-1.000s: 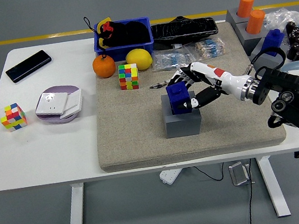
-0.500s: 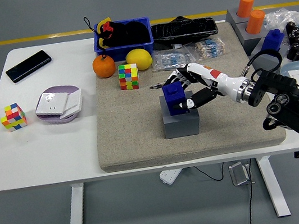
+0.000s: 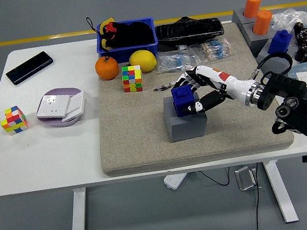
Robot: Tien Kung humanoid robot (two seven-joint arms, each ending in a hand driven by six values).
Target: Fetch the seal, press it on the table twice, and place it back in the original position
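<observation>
A blue seal (image 3: 184, 100) sits on top of a grey block (image 3: 185, 123) in the middle of the beige mat (image 3: 140, 140). My right hand (image 3: 195, 91) reaches in from the right and its fingers are curled around the blue seal, thumb at the seal's front right and fingers over its back. The seal rests in the block's top. My left arm is out of view.
Behind the block lie a colourful cube (image 3: 132, 78), an orange (image 3: 107, 68), a lemon (image 3: 142, 60), a blue bin (image 3: 126, 36) and plastic bags (image 3: 188, 29). At far right stand orange seals on a grey block (image 3: 257, 15) and another blue seal (image 3: 278, 42). Left of the mat lie a phone (image 3: 28, 67), a second cube (image 3: 13, 119) and a plate (image 3: 60, 105).
My right hand shifted slightly left, then back right, with the seal and the grey block shifting a little with it. The grasp stays the same.
</observation>
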